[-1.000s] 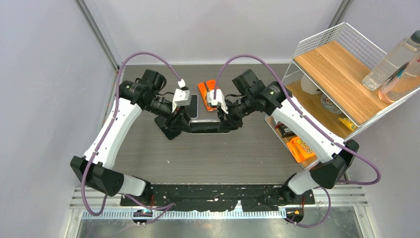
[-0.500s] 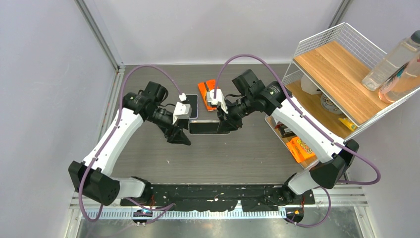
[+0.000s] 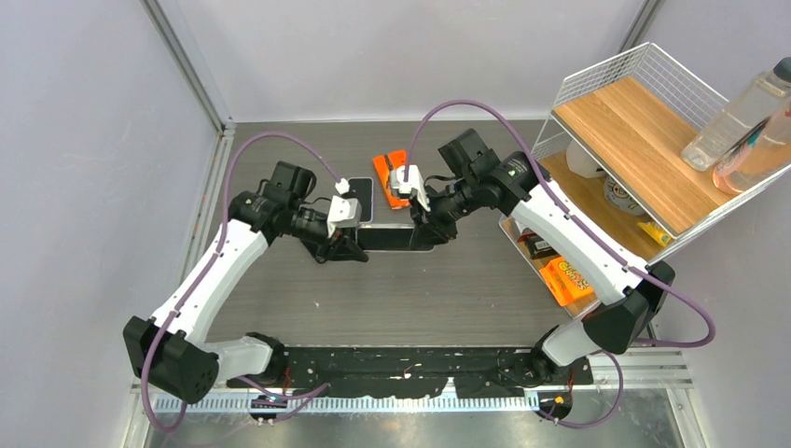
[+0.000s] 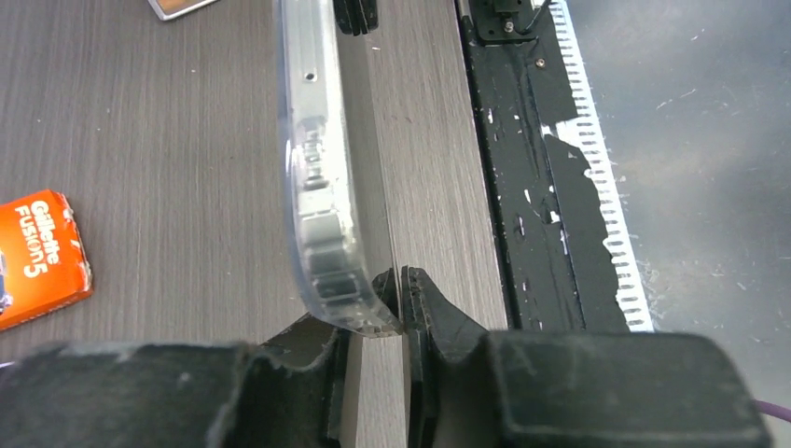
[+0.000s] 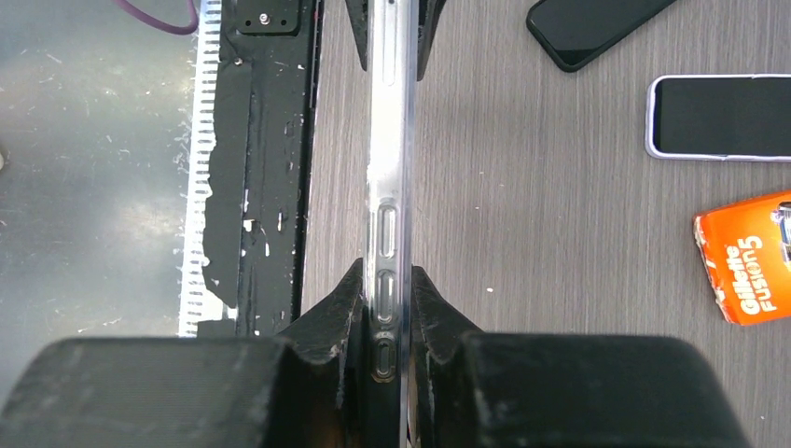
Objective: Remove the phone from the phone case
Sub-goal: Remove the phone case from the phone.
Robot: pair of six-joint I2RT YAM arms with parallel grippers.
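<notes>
Phone case [image 5: 387, 140] pinched, left hand [image 4: 401, 301], right hand [image 5: 387, 291]

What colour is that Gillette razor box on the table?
Orange, with white lettering. The Gillette box shows best in the right wrist view.

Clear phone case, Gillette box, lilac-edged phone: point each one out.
clear phone case [image 4: 317, 187], left wrist view, its side rim.
Gillette box [image 5: 743, 269], right wrist view, printed orange face.
lilac-edged phone [image 5: 718, 114], right wrist view, dark screen.
</notes>
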